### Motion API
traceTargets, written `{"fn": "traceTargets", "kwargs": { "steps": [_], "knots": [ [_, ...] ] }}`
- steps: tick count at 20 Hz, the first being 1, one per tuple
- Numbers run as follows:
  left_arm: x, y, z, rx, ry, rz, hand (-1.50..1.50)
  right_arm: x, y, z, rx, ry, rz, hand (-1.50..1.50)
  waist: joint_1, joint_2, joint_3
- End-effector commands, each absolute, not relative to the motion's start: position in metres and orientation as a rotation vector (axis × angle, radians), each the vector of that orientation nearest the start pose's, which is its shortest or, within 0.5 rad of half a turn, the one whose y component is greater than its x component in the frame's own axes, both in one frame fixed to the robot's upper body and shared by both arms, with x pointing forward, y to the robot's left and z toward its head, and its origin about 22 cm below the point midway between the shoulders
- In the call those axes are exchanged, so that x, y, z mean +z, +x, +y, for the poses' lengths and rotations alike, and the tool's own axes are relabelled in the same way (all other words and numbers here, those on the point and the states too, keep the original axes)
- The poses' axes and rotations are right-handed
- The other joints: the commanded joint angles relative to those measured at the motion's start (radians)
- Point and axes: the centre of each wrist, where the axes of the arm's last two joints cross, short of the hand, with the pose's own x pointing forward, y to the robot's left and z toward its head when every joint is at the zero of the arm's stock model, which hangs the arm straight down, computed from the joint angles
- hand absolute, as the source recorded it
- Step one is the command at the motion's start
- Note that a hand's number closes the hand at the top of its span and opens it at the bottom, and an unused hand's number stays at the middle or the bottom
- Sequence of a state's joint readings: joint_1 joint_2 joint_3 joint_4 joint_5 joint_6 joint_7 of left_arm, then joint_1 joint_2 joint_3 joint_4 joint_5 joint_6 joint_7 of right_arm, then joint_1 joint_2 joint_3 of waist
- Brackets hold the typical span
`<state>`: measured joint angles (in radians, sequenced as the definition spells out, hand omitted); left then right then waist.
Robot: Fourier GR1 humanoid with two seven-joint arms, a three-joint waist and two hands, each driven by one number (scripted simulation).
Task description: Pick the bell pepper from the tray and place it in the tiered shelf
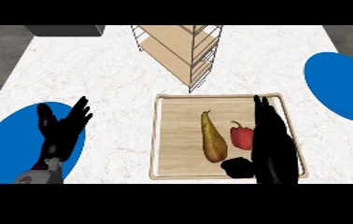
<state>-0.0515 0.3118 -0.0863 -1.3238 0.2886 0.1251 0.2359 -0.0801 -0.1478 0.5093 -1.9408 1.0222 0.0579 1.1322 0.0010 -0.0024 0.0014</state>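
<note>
Nearest you, at the lower right of the frame, your right hand hangs over the wooden tray, fingers straight and pointing up the frame, thumb spread out to the lower left — wide, holding nothing. The bell pepper lies on the tray just to the left of those fingers, red, with its green stem toward the top of the frame. From this steep angle you cannot tell whether the fingers touch it or merely pass beside it, so treat contact as unconfirmed.

The step in hand looks to be the approach to the grasp. To do it well, bring the hand a little leftward so the pepper sits between thumb and fingers, then lower before you close. Mind the pear — it lies just left of the pepper, and the thumb could nudge it as it sweeps in. Close across the pepper's body, not the stem.

Once it is lifted, the tiered shelf stands at the upper middle of the frame, beyond the tray on the white bench; clear the wire frame before setting down.

Your left hand rests open at the lower left, fingers up, over a blue plate. Another blue plate sits at the right edge.
</note>
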Motion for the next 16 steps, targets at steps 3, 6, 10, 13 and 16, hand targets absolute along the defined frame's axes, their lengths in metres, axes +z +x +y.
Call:
{"fn": "traceTargets", "kwargs": {
  "steps": [3, 6, 10, 13, 16],
  "knots": [
    [-0.024, 0.255, 0.293, 0.053, 0.104, -1.104, 0.00, 0.073, 0.213, -0.127, 0.547, -1.031, -0.880, -1.50, -0.001, 0.002, -0.001],
    [-0.040, 0.241, 0.297, 0.065, 0.109, -1.105, 0.00, 0.076, 0.214, -0.125, 0.543, -1.068, -0.845, -1.50, -0.001, 0.002, -0.002],
    [-0.038, 0.263, 0.301, 0.052, 0.089, -1.127, 0.00, 0.048, 0.226, -0.135, 0.561, -1.084, -0.825, -1.50, -0.005, 0.004, -0.002],
    [-0.040, 0.242, 0.303, 0.057, 0.092, -1.116, 0.00, 0.044, 0.214, -0.137, 0.535, -1.129, -0.825, -1.50, -0.003, 0.002, -0.002],
    [-0.027, 0.250, 0.297, 0.050, 0.095, -1.117, 0.00, 0.038, 0.249, -0.138, 0.544, -1.126, -0.845, -1.50, 0.001, 0.002, -0.001]
  ]
}}
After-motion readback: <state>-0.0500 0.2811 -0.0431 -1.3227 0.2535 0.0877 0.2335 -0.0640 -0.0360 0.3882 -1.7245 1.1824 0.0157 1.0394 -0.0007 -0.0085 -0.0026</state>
